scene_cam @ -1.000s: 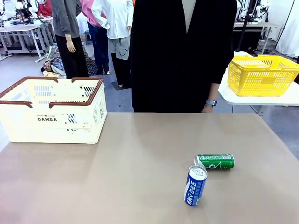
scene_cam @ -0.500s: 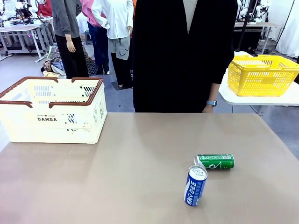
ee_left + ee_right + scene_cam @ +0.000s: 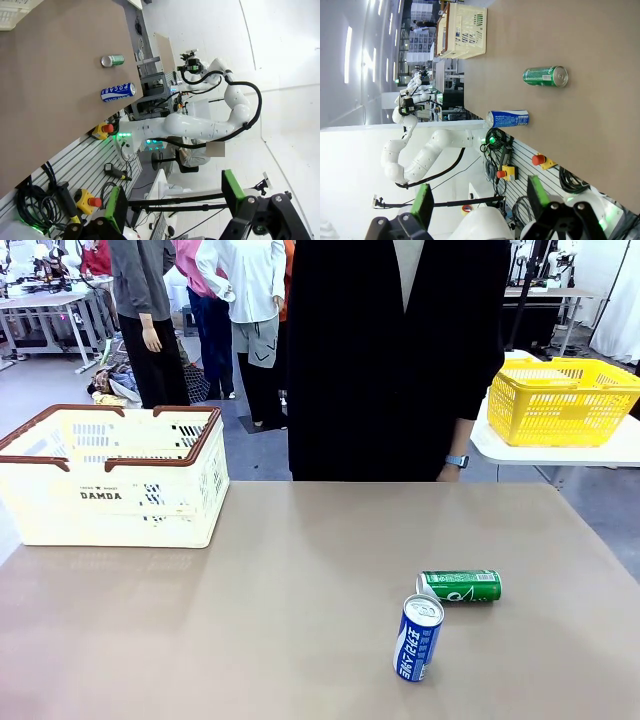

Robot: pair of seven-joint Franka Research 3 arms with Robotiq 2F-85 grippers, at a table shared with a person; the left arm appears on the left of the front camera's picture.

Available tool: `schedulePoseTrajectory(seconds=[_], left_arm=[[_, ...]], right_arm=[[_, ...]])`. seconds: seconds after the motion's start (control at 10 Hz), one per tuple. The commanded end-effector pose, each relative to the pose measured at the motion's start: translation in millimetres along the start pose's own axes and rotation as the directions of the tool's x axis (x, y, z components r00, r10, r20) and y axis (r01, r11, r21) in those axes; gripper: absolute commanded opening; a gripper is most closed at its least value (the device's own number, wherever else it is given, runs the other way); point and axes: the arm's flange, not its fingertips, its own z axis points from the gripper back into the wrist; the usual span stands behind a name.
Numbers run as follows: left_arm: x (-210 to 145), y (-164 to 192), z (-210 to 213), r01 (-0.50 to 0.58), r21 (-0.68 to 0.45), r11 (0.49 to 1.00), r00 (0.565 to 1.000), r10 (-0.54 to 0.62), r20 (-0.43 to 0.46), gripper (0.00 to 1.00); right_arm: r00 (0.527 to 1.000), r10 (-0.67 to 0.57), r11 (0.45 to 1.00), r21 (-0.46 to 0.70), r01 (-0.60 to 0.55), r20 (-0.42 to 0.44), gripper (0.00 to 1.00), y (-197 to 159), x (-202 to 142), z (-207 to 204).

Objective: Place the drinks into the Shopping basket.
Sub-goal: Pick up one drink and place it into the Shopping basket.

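Green can (image 3: 459, 586) on side, blue can (image 3: 419, 637) upright just beside, near-right of desk (image 3: 290, 580): awaiting pick. Cream basket (image 3: 60, 518), far-left corner, to receive. L gripper (image 3: 172, 200), R gripper (image 3: 480, 199): spread, empty.

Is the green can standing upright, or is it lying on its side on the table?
Lying on its side. The green can rests lengthwise on the table, with its silver top facing sideways, not up.

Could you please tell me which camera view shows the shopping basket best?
The front view: the basket appears nearly whole and upright, with the print on its side readable. The right wrist view shows the basket smaller, farther off and turned sideways. The left wrist view catches just a corner of it at the picture's top edge.
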Motion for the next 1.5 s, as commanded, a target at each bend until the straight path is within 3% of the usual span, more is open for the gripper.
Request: schedulePoseTrajectory(seconds=[0.0,0.2,0.4,0.6,0.7,0.8,0.9,1.0,1.1,1.2,1.3,1.4], left_arm=[[-2,0,0,0.005,-0.018,1.0,1.0,-0.005,-0.001,1.0],[-2,0,0,0.005,-0.018,1.0,1.0,-0.005,-0.001,1.0],[-2,0,0,0.005,-0.018,1.0,1.0,-0.005,-0.001,1.0],[-2,0,0,0.005,-0.018,1.0,1.0,-0.005,-0.001,1.0],[-2,0,0,0.005,-0.018,1.0,1.0,-0.005,-0.001,1.0],[-2,0,0,0.005,-0.018,1.0,1.0,-0.005,-0.001,1.0],[-2,0,0,0.005,-0.018,1.0,1.0,-0.005,-0.001,1.0],[-2,0,0,0.005,-0.018,1.0,1.0,-0.005,-0.001,1.0],[-2,0,0,0.005,-0.018,1.0,1.0,-0.005,-0.001,1.0],[-2,0,0,0.005,-0.018,1.0,1.0,-0.005,-0.001,1.0],[-2,0,0,0.005,-0.018,1.0,1.0,-0.005,-0.001,1.0],[-2,0,0,0.005,-0.018,1.0,1.0,-0.005,-0.001,1.0]], right_arm=[[0.999,0.02,0.997,-0.079,-0.023,-0.039,1.0,19,7,-16],[0.971,-0.038,0.956,-0.293,-0.034,-0.237,1.0,72,45,-90],[0.925,-0.078,0.839,-0.526,-0.141,-0.372,1.0,123,53,-195],[0.838,-0.073,0.607,-0.691,-0.392,-0.54,1.0,147,16,-323],[0.803,-0.041,0.491,-0.712,-0.502,-0.595,1.0,145,-9,-357],[0.799,0.02,0.482,-0.694,-0.535,-0.602,1.0,146,-16,-357],[0.819,0.074,0.567,-0.652,-0.504,-0.568,1.0,149,-8,-319],[0.8,-0.05,0.576,-0.672,-0.467,-0.598,1.0,158,-22,-371],[0.8,-0.05,0.576,-0.672,-0.467,-0.598,1.0,158,-22,-371],[0.788,-0.005,0.54,-0.665,-0.515,-0.615,1.0,158,-26,-366],[0.883,-0.06,0.558,-0.749,-0.357,-0.466,1.0,154,-31,-384],[0.91,-0.067,0.514,-0.796,-0.319,-0.408,1.0,151,-42,-405]])
